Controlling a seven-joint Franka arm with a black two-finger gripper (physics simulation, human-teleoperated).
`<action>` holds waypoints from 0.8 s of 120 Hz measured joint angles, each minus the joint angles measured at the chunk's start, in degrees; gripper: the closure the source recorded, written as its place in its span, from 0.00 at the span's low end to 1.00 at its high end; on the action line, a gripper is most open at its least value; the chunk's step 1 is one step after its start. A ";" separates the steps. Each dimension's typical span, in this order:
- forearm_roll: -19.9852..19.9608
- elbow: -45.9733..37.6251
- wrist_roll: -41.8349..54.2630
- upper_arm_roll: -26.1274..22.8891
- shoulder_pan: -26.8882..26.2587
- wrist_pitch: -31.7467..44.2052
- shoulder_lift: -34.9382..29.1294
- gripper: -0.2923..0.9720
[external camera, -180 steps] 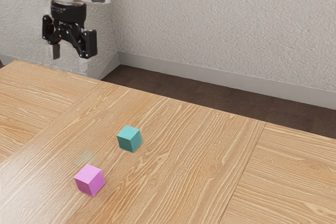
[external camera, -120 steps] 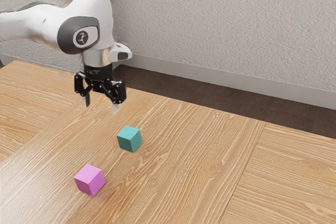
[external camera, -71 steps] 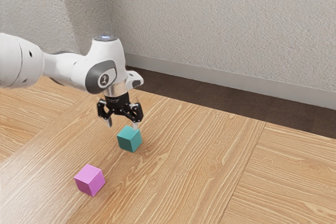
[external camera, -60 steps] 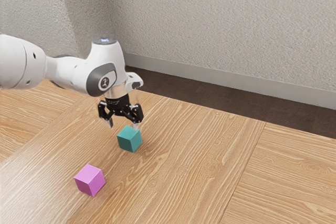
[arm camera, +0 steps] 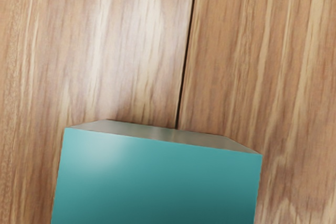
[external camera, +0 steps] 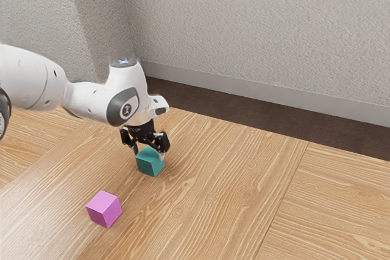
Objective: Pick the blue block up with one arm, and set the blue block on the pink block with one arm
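Observation:
The blue block (external camera: 150,164), teal in colour, rests on the wooden table (external camera: 244,199). My gripper (external camera: 148,153) has come down over it and stands open, one finger on each side of the block's top. In the wrist view the blue block (arm camera: 157,182) lies close under my hand, across a seam between the table's boards. The pink block (external camera: 103,209) sits on the table nearer the front, toward the exterior view's left of the blue block, and nothing rests on it.
The white arm (external camera: 36,86) reaches in from the exterior view's left, low over the table. Beyond the table's far edge runs a dark floor strip (external camera: 256,114) and a textured wall (external camera: 262,22).
My hand dropped from high at the exterior view's upper left down and rightward to the blue block, and its fingers now straddle the block. Neither block has moved.

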 joint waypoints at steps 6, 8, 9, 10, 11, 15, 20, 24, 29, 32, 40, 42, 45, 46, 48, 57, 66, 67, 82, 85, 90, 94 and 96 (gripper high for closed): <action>-0.45 -0.02 0.57 0.00 0.00 0.25 0.60 0.23; -0.57 -0.02 0.75 -0.01 0.01 0.33 0.80 0.23; -0.62 -0.03 0.84 0.00 0.01 0.36 0.88 0.23; -0.68 -0.03 0.93 -0.01 0.02 0.39 0.95 0.23; -0.73 -0.03 1.02 -0.01 0.01 0.42 1.01 0.23; -0.90 -0.03 1.35 -0.02 0.02 0.54 1.28 0.23; -1.20 -0.03 1.74 -0.02 0.12 0.65 1.60 0.23; -1.39 -0.03 2.03 0.00 0.22 0.73 1.75 0.23; -1.57 -0.03 2.38 0.01 0.29 0.81 2.04 0.23; -1.72 -0.03 2.58 0.01 0.32 0.86 2.28 0.23; -2.05 -0.02 3.06 0.03 0.32 0.94 2.86 0.23; -2.11 0.00 3.17 0.02 0.32 0.96 3.00 0.23; -2.19 0.02 3.34 0.01 0.31 1.00 3.15 0.23; -2.21 0.02 3.39 0.01 0.31 1.02 3.19 0.23; -2.25 0.03 3.49 0.02 0.31 1.05 3.24 0.23; -2.37 0.05 3.93 -0.02 0.31 1.20 3.36 0.23; -2.45 0.05 4.31 -0.02 0.30 1.30 3.39 0.23; -2.46 0.05 4.35 -0.02 0.31 1.31 3.39 0.24; -2.48 0.14 4.74 0.03 0.32 1.38 3.32 0.39; -2.46 0.14 4.81 0.04 0.32 1.39 3.31 0.41; -2.36 0.14 4.88 0.04 0.32 1.41 3.26 0.44; -2.29 0.14 4.91 0.04 0.34 1.42 3.18 0.46; -2.26 0.13 4.92 0.05 0.36 1.43 3.06 0.46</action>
